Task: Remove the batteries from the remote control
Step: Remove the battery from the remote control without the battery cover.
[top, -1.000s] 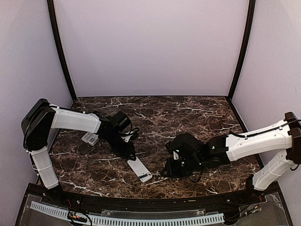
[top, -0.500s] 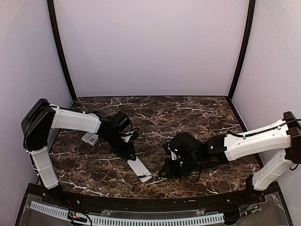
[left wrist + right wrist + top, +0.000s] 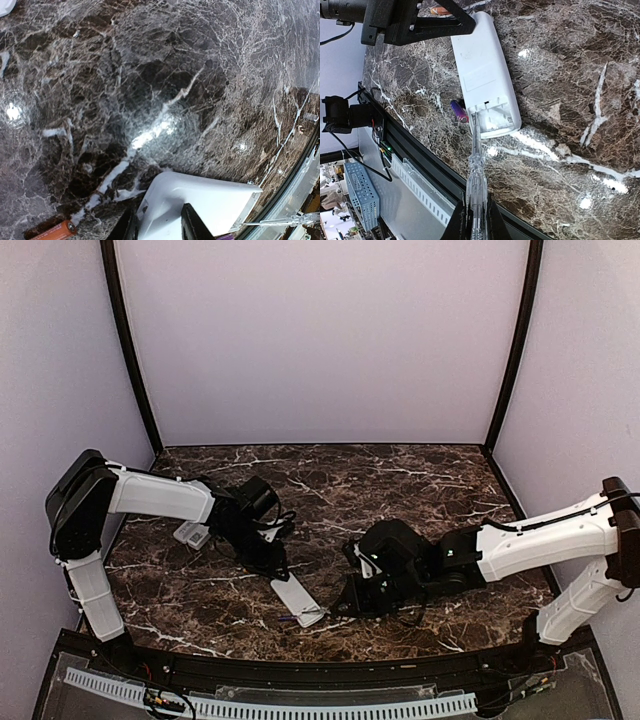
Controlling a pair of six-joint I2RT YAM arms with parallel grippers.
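The white remote control (image 3: 481, 65) lies on the marble near the front edge, its battery compartment (image 3: 495, 119) open at the near end. My left gripper (image 3: 159, 222) is part open around the remote's far half, a finger on each long side; it also shows in the top view (image 3: 270, 562). My right gripper (image 3: 475, 214) is shut on a clear plastic pry tool (image 3: 476, 165), whose tip rests in the open compartment. A purple battery (image 3: 459, 111) lies on the marble right beside the compartment. An orange battery (image 3: 56, 231) lies on the marble near the left gripper.
Small white flat covers (image 3: 192, 534) lie at the left by the left forearm. The black front rail (image 3: 415, 150) runs just beyond the remote's near end. The right arm (image 3: 540, 545) stretches in low from the right.
My right gripper has slid left with the tool up to the remote's near end. A purple battery now shows beside the remote. The left arm has stayed put.
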